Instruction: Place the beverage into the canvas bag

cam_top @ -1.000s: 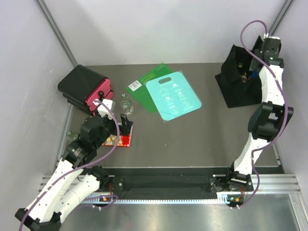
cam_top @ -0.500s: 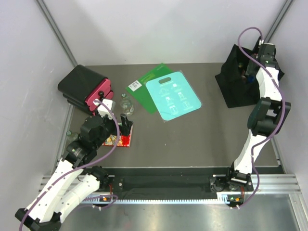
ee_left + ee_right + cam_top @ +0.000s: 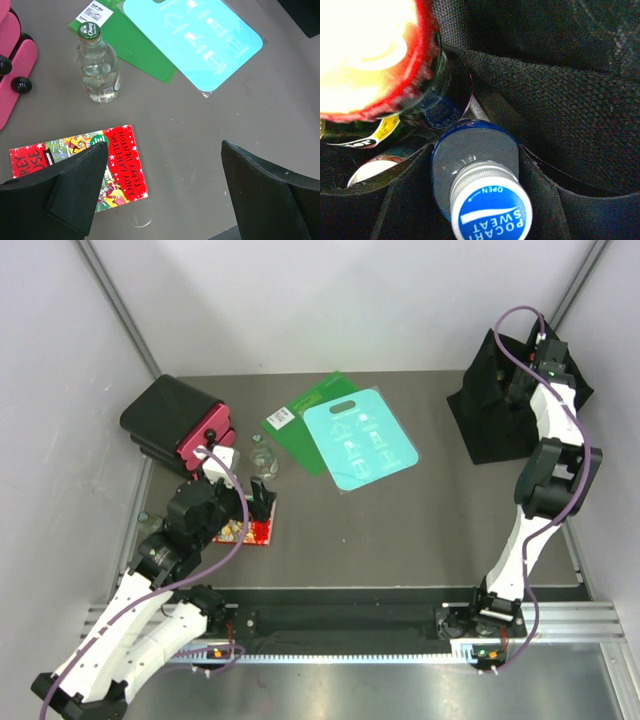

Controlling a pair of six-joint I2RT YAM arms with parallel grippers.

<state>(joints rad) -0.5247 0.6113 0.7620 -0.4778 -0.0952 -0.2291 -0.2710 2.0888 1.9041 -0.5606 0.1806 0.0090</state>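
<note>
Two tools, one beverage and one canvas bag, with loose items on the surface [image 3: 420, 530]; we list each below.

Canvas bag [image 3: 490, 425]: black fabric, standing upright in the far right corner of the surface. The right arm reaches down into it from above.

Beverage [image 3: 475, 175]: bottle with blue shoulders and a blue cap reading POCARI SWEAT. It is upright inside the canvas bag, among other containers. Just beside it we see a dark glass bottle [image 3: 437, 95] and a white-topped container [image 3: 370, 172]. A red-rimmed shape [image 3: 370, 55] above them is too washed out to name.

Right tool [image 3: 475, 152]: inside the bag, with one finger on either side of the beverage, close to its shoulders. We cannot tell whether the fingers press on it or stand just clear.

Left tool [image 3: 165, 195]: jaws spread wide, holding nothing. It is poised above the surface near the left edge, one finger over the book.

Book [image 3: 120, 165]: red cover, lying flat near the left edge.

Clear glass bottle [image 3: 97, 62]: green cap, upright, just beyond the book.

Green sheet [image 3: 135, 45]: flat by the middle of the far edge.

Teal board [image 3: 200, 40]: flat, partly overlapping the green sheet.

Black hard case [image 3: 175, 420]: pink-red edge, in the far left corner.
</note>
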